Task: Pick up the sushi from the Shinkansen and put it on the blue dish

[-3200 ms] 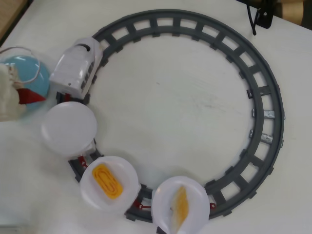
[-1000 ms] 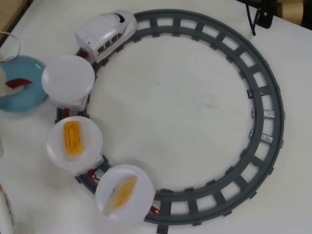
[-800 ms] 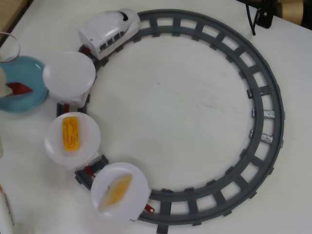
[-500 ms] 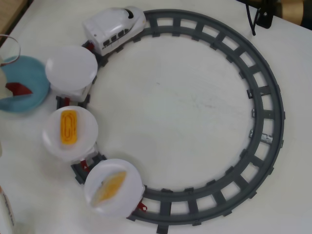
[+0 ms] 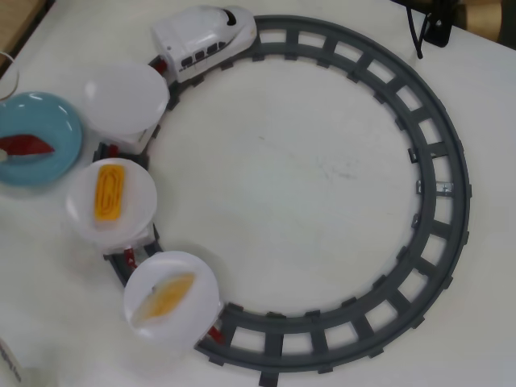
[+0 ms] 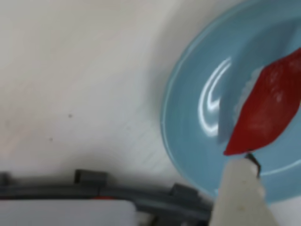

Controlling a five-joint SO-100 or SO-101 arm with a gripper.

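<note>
The red sushi (image 5: 24,146) lies flat on the blue dish (image 5: 48,121) at the left edge of the overhead view, off the track. In the wrist view the sushi (image 6: 268,113) rests on the blue dish (image 6: 197,103). Only one white fingertip (image 6: 240,190) of my gripper (image 6: 249,162) shows, just below the sushi's pointed end, holding nothing. No second finger presses against it. The white Shinkansen (image 5: 205,40) sits on the track's upper left, pulling three white plates. The arm is mostly out of the overhead view.
The first plate (image 5: 125,97) behind the train is bare, the second (image 5: 110,201) carries a yellow roll, and the third (image 5: 171,297) a pale orange piece. A grey ring track (image 5: 439,201) circles the white table. A black stand (image 5: 427,24) is at the top right.
The train and its plates have rolled clockwise, up and to the right along the track. My arm has pulled mostly out of the overhead view, leaving the sushi on the dish.
</note>
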